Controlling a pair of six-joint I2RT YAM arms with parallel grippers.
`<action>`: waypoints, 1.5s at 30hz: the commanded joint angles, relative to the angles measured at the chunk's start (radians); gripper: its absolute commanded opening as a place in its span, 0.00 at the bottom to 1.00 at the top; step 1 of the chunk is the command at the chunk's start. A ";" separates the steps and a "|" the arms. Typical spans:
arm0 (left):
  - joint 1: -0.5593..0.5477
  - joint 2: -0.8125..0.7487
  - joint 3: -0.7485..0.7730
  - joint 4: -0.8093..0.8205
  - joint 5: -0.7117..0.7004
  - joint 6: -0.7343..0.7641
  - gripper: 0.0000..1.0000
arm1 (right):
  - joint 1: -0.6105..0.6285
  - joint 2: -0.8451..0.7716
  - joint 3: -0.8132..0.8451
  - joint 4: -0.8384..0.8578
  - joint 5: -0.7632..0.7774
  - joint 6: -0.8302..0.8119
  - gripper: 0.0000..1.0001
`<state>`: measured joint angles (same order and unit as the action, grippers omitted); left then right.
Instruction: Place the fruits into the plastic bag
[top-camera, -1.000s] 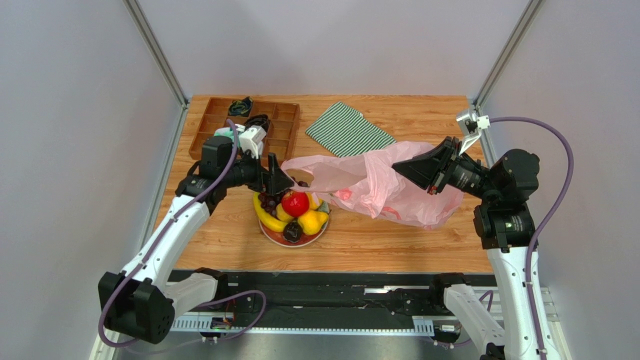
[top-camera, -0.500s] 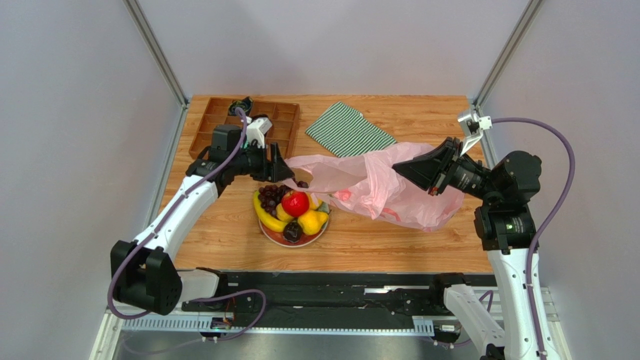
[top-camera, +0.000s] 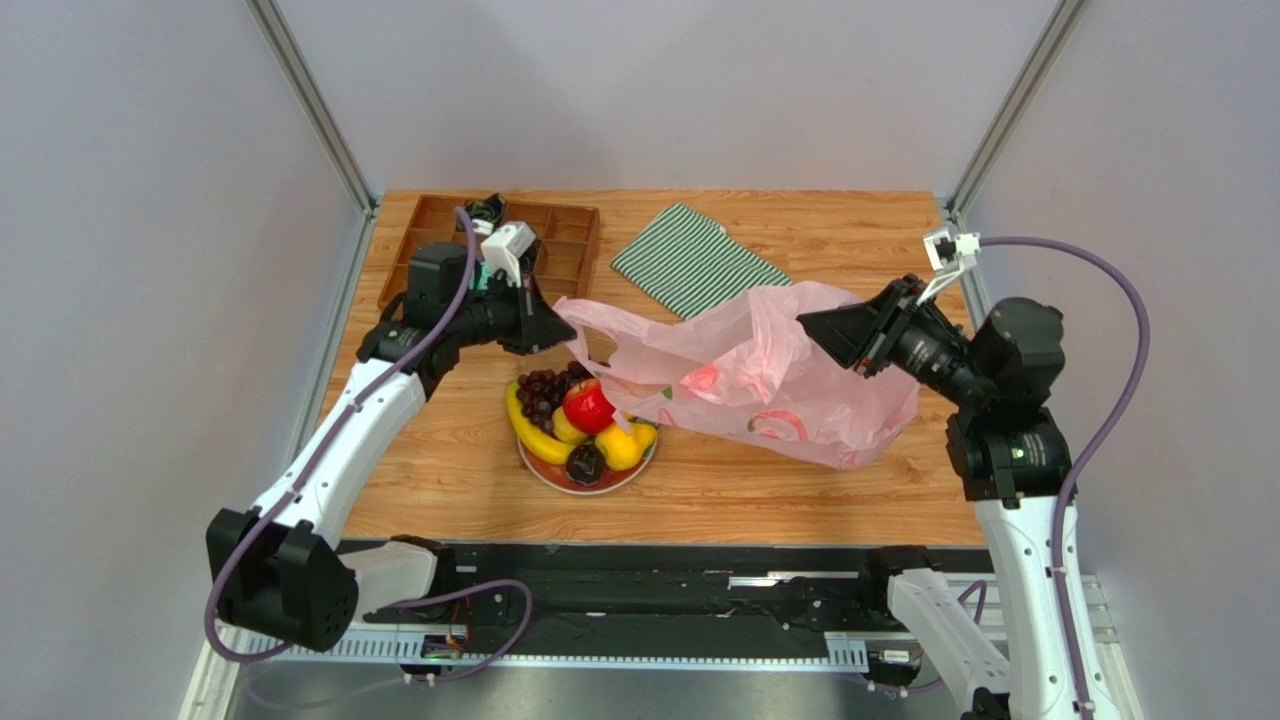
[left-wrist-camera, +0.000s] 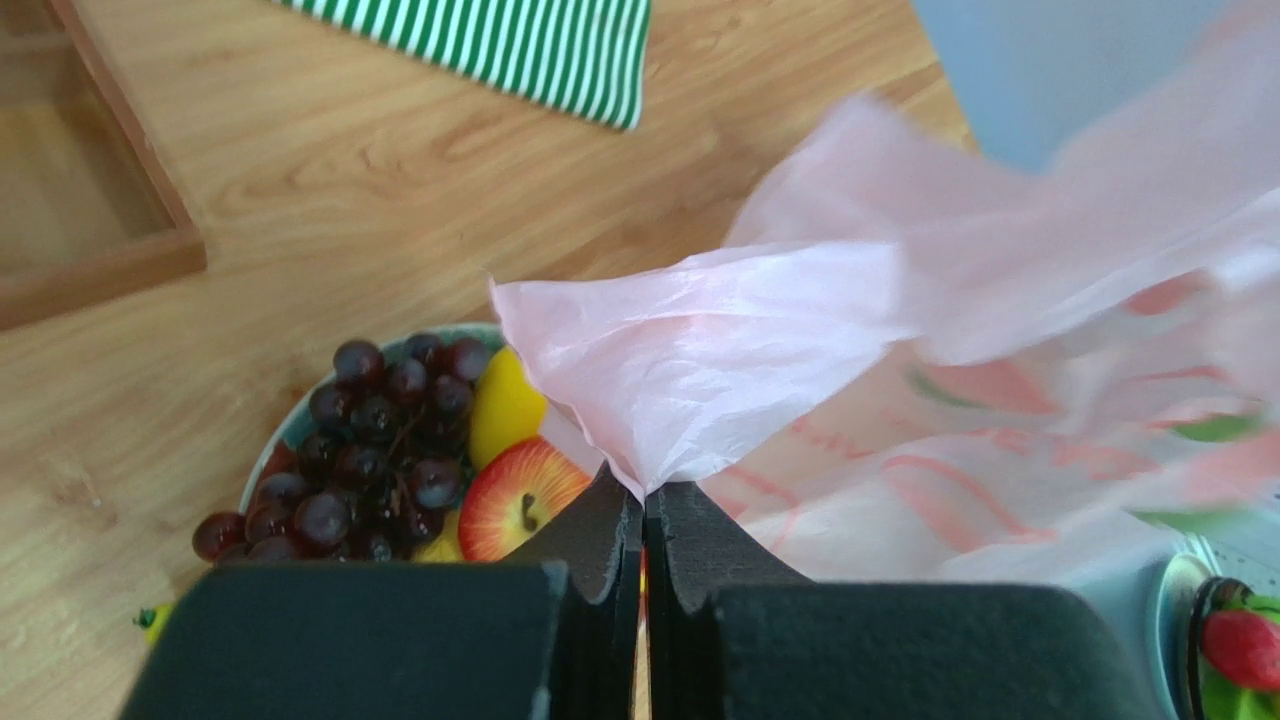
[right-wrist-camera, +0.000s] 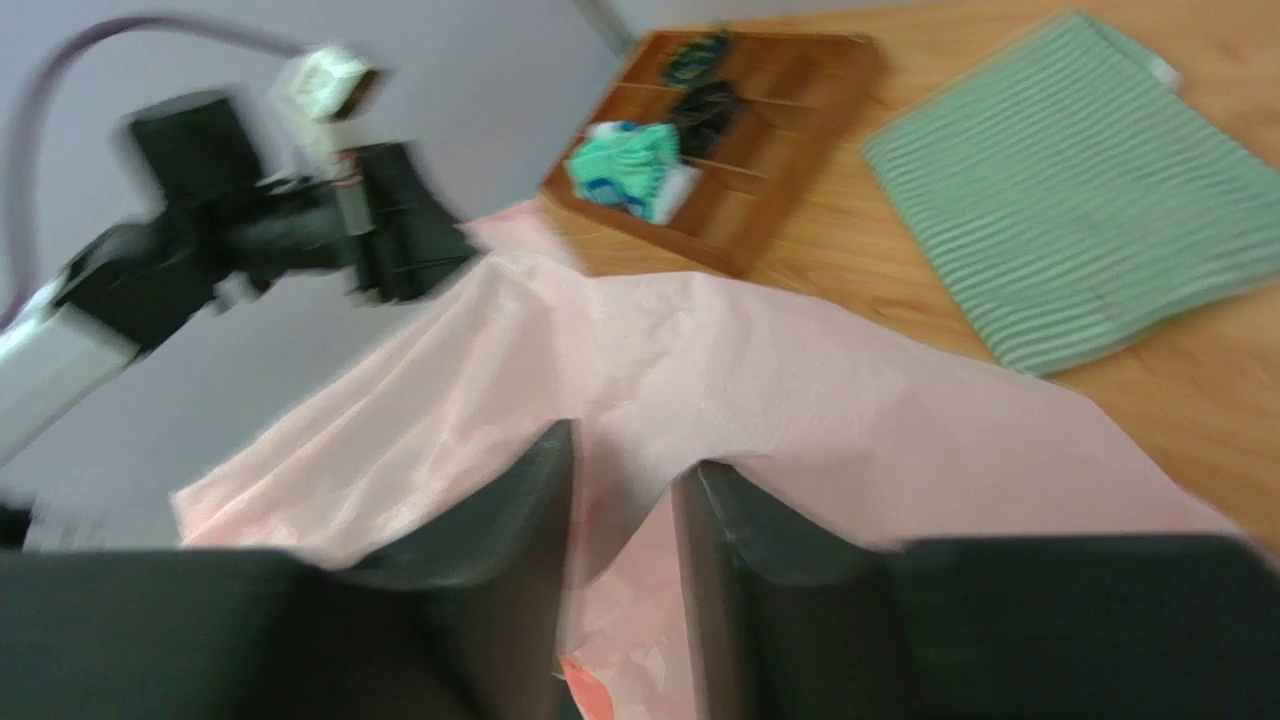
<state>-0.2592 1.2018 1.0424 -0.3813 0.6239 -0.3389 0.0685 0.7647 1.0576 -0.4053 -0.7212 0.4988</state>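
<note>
Lifted since 1 second ago, the plastic bag is pinched by the left pincer above the fruits; the right pincer is slightly spread.

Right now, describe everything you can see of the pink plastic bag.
The pink plastic bag is thin, crinkly, translucent film with red and green print. The left pincer is shut on one corner, above the fruit plate; the right pincer straddles another fold, fingers slightly apart. It hangs stretched between them.
</note>
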 joint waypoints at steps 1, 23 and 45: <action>-0.008 -0.064 0.082 0.111 0.042 -0.070 0.00 | -0.001 0.042 0.065 -0.300 0.551 -0.123 0.64; -0.091 0.059 0.186 0.104 0.046 -0.042 0.00 | 0.088 -0.006 0.177 -0.101 0.439 -0.003 0.84; -0.091 0.047 0.176 0.036 0.013 -0.005 0.00 | 1.116 0.318 0.205 -0.161 0.976 -0.063 0.71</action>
<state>-0.3466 1.2808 1.2034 -0.3386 0.6273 -0.3653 1.1110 1.0252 1.2312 -0.5571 0.2070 0.4438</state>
